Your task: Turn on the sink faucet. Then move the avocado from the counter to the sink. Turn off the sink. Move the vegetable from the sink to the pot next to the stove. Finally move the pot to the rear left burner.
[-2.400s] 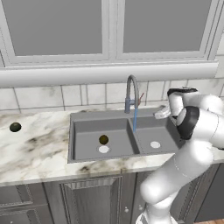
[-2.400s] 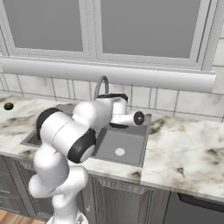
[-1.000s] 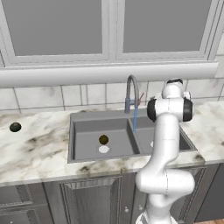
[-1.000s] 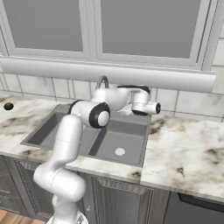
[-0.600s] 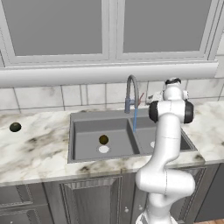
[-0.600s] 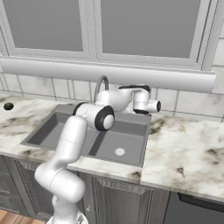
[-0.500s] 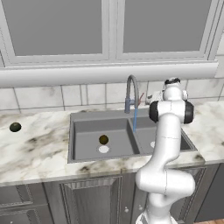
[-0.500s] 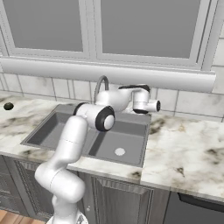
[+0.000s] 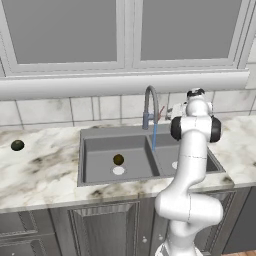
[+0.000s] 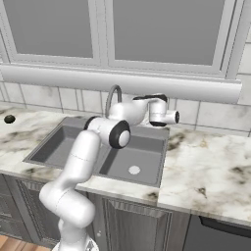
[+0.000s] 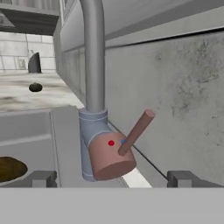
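The sink faucet point(image 9: 150, 104) stands behind the divider of the sink point(image 9: 100, 134), and a thin blue stream of water falls from its spout. The vegetable point(image 9: 118, 159) lies in the left basin beside the pale drain; in the hand view it shows as the brownish thing at the lower left. My gripper point(image 11: 113, 178) is open, level with the faucet's reddish base and lever point(image 11: 136, 130), its fingertips point(image 11: 41, 178) apart on either side and touching nothing. In the left base view the gripper point(image 9: 171, 111) sits just right of the faucet. Pot and stove are out of view.
The darker green-black avocado point(image 9: 17, 145) rests on the marble counter point(image 9: 40, 172) far left of the sink. The tiled wall and window sill run close behind the faucet. My arm rises over the right basin point(image 10: 142, 157).
Over the last seconds the arm swung up from the right basin to the faucet's base. In the last second the hand only crept a little closer to the lever. The jaws stayed open.
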### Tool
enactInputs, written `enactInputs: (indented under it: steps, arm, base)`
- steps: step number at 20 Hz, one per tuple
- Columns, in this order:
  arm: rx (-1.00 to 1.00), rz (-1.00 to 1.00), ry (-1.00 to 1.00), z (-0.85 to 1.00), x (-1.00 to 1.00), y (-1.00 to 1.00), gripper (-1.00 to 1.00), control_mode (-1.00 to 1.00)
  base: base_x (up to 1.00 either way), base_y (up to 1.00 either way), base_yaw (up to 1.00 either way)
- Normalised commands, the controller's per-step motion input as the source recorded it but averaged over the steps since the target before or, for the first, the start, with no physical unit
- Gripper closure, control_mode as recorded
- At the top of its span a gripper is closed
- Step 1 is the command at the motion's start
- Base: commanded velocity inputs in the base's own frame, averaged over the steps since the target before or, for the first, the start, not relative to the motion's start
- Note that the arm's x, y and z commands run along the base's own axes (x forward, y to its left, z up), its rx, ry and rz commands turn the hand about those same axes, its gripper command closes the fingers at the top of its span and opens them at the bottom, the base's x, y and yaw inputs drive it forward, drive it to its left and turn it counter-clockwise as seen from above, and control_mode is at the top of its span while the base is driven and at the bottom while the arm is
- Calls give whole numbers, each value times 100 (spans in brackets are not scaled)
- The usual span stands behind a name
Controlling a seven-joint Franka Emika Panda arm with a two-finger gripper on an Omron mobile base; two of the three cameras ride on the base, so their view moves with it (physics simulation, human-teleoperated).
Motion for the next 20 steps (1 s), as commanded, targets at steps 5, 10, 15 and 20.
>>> enactInputs:
  steps: [5, 10, 15, 20]
  arm:
    - [0, 8, 0, 0, 13, 0, -100, -100]
    - [0, 9, 0, 0, 20, 0, -100, -100]
    - [1, 10, 0, 0, 21, 0, -100, -100]
    - [0, 10, 0, 0, 21, 0, -100, -100]
  base:
    - [0, 0, 0]
    - [0, 0, 0]
    - [0, 0, 0]
    - [0, 0, 0]
